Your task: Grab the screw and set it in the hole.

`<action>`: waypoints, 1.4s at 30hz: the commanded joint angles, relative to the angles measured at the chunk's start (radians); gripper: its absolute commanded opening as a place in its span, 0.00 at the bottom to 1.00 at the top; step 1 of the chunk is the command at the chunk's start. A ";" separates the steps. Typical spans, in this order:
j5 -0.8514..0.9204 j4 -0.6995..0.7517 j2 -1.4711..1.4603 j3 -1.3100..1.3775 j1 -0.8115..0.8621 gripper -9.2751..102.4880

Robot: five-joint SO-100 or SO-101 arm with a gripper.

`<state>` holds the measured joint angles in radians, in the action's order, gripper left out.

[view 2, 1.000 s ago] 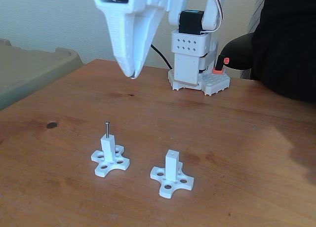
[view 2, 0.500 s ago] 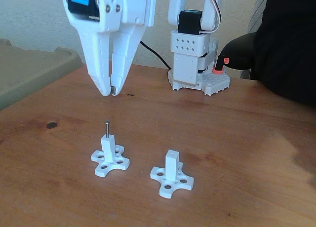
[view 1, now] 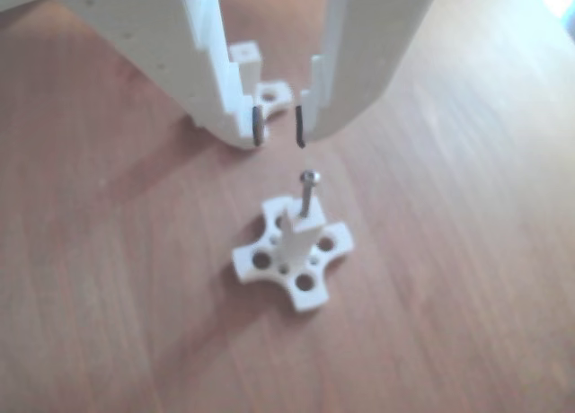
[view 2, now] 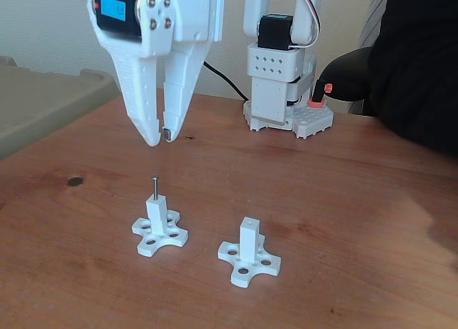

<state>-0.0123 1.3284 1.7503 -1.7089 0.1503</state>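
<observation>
A thin dark screw (view 2: 154,187) stands upright in the top of the left white post (view 2: 157,212) on its cross-shaped base (view 2: 159,233); the other view shows the same screw (view 1: 307,191) and post (view 1: 293,235). My white gripper (view 2: 159,136) hangs above and slightly behind the screw, nearly closed, with nothing between its fingertips (view 1: 278,127). To the right stands a second white post (view 2: 249,239) whose top hole (view 2: 249,220) holds nothing; in the other view that post (view 1: 244,57) sits behind the fingers.
The arm's white base (view 2: 286,100) stands at the back of the wooden table (view 2: 343,200). A dark-sleeved person (view 2: 415,57) is at the right edge. A beige bin lid (view 2: 43,100) lies at the left. A dark knot (view 2: 74,181) marks the wood.
The gripper has swung left and down from behind the fixtures to above the screw, and its fingers have parted. Screw and posts have not moved.
</observation>
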 commanded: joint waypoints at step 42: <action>0.011 0.005 -0.118 0.167 -0.021 0.16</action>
<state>-0.0123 1.3468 1.6183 -1.6398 0.1304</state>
